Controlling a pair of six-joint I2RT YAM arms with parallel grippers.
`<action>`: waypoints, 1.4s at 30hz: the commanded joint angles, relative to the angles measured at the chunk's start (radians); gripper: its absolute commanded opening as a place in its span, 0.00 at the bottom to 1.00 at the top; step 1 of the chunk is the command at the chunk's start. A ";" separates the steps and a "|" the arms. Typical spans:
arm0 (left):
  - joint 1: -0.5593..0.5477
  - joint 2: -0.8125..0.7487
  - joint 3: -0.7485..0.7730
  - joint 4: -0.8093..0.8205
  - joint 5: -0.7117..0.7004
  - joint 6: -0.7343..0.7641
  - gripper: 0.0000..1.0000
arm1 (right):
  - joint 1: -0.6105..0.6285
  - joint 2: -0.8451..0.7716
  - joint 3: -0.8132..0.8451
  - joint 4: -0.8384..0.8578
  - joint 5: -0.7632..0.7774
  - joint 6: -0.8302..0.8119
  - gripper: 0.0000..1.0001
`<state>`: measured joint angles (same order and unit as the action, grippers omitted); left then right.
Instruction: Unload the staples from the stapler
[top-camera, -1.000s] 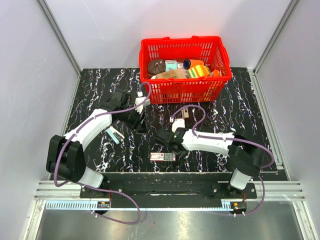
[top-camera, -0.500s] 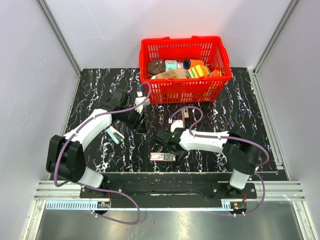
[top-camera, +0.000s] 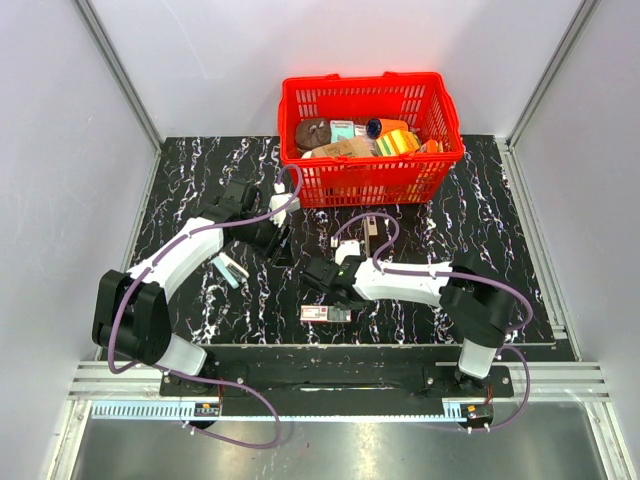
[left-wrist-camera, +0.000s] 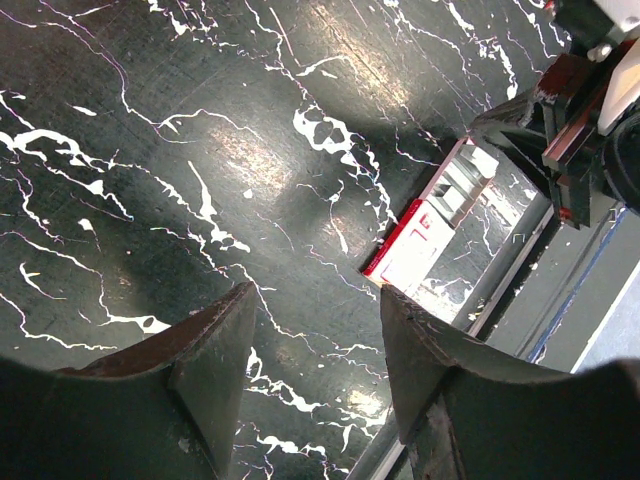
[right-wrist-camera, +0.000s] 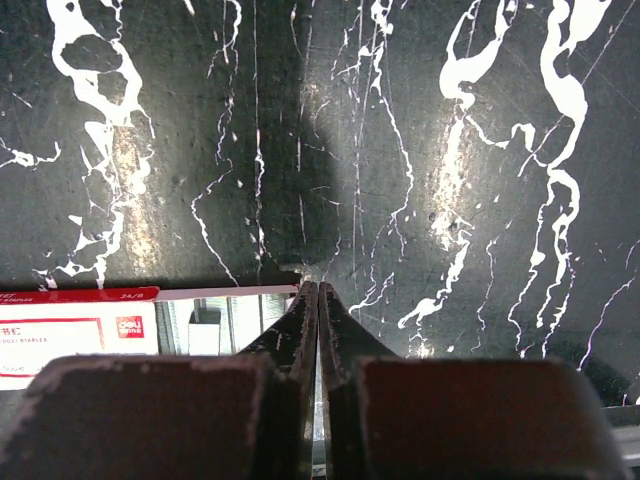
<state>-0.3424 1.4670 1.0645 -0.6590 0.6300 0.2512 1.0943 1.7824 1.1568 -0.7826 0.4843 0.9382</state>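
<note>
The stapler (top-camera: 369, 238), slim and dark, lies on the black marble table behind my right arm, with a purple cable crossing it. My right gripper (top-camera: 314, 274) is low over the table, just behind the small red-and-white box (top-camera: 327, 314). In the right wrist view its fingers (right-wrist-camera: 300, 330) are pressed together at the box's open end (right-wrist-camera: 215, 322), and I see nothing held between them. My left gripper (top-camera: 279, 249) hovers to the left. Its jaws stand apart over bare table (left-wrist-camera: 312, 330), with the box (left-wrist-camera: 425, 235) ahead of them.
A red basket (top-camera: 372, 180) filled with several items stands at the back centre. A small white-and-teal item (top-camera: 228, 270) lies beside the left arm. The table's front edge (top-camera: 350, 345) runs just beyond the box.
My right gripper has slid a little to the left and its fingers have come fully together. The left arm has not moved.
</note>
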 joint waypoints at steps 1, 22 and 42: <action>0.006 -0.025 0.012 0.019 -0.006 0.020 0.57 | 0.021 0.018 0.049 -0.014 0.019 -0.006 0.05; 0.011 -0.027 0.012 0.019 -0.004 0.020 0.57 | 0.049 0.028 0.066 -0.021 0.022 -0.004 0.04; -0.081 -0.033 -0.115 0.084 -0.200 0.169 0.56 | -0.117 -0.207 -0.201 0.190 -0.211 0.059 0.11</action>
<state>-0.3622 1.4670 0.9997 -0.6350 0.5488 0.3317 1.0565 1.6653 1.0534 -0.7120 0.4187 0.9512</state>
